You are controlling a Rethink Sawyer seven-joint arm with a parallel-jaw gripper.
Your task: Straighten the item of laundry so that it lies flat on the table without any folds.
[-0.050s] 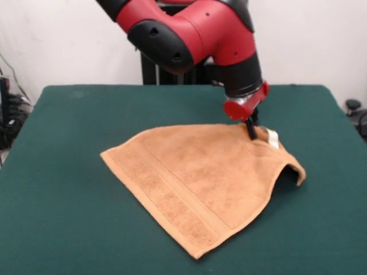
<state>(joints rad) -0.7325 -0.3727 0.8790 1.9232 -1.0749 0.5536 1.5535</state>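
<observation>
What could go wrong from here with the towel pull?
1. The gripper seems to pinch only the towel corner by the white tag; a thin bite may slip out mid-pull.
2. The edge right of the grip arches off the table; a pull the wrong way could tuck it under as a new fold.
3. Nothing pins the towel, so it may slide rather than flatten.

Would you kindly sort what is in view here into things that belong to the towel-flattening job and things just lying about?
Belonging to the job:
towel, one corner raised
table
gripper, at the raised corner by the white tag

Just lying about:
cables past the table's edge
dark object past the opposite edge
</observation>
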